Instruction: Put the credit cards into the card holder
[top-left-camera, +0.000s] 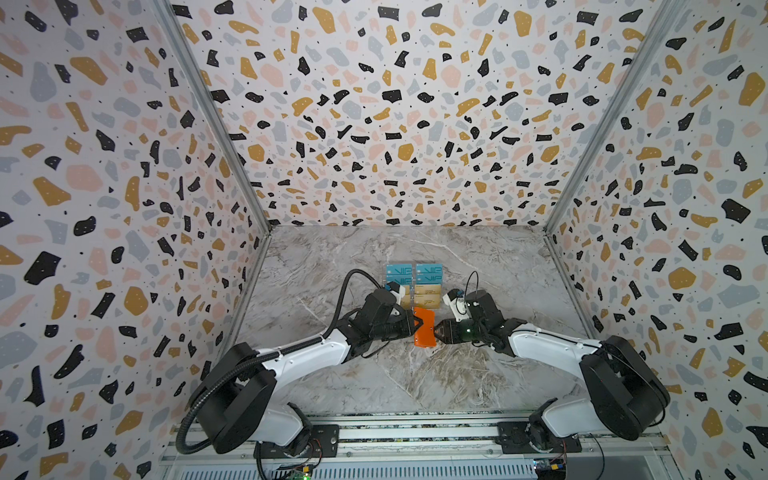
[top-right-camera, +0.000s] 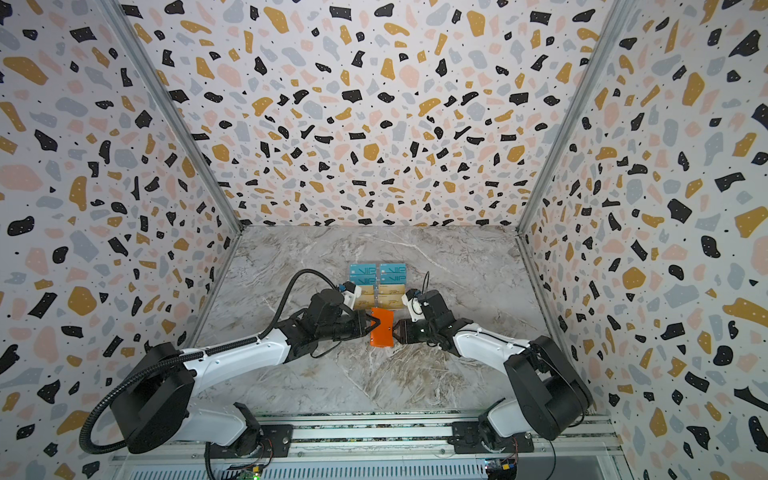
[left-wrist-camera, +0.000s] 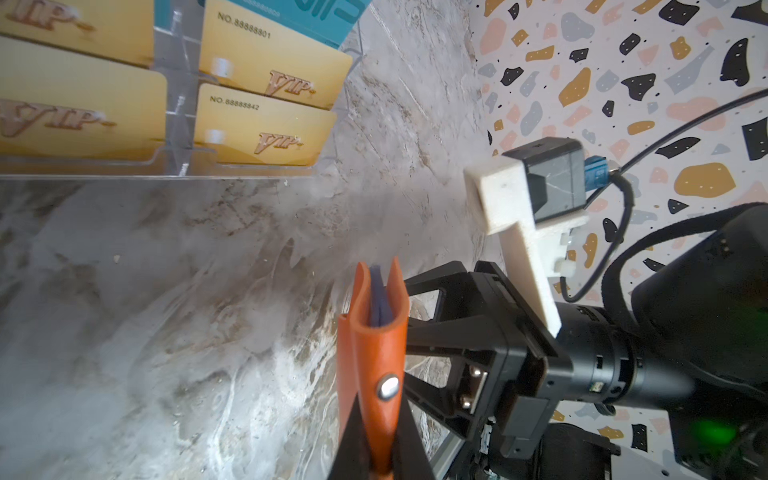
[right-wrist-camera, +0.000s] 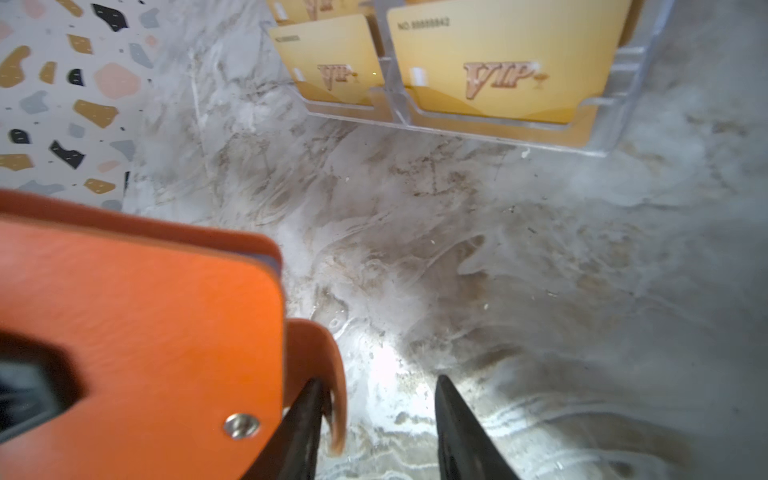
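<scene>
The orange card holder hangs shut above the marble, in front of the card rack. My left gripper is shut on its left edge; in the left wrist view both black fingers pinch the holder just below its round metal snap. From the right, my right gripper stands open at the holder's other edge. The loose orange snap tab curls against one of its fingers, not pinched. The gold credit cards stand in the clear rack behind, close in the wrist views.
The clear plastic rack also holds teal VIP cards in its rear rows. Patterned walls close in the marble table on three sides. The right arm's wrist camera mount sits close to the holder.
</scene>
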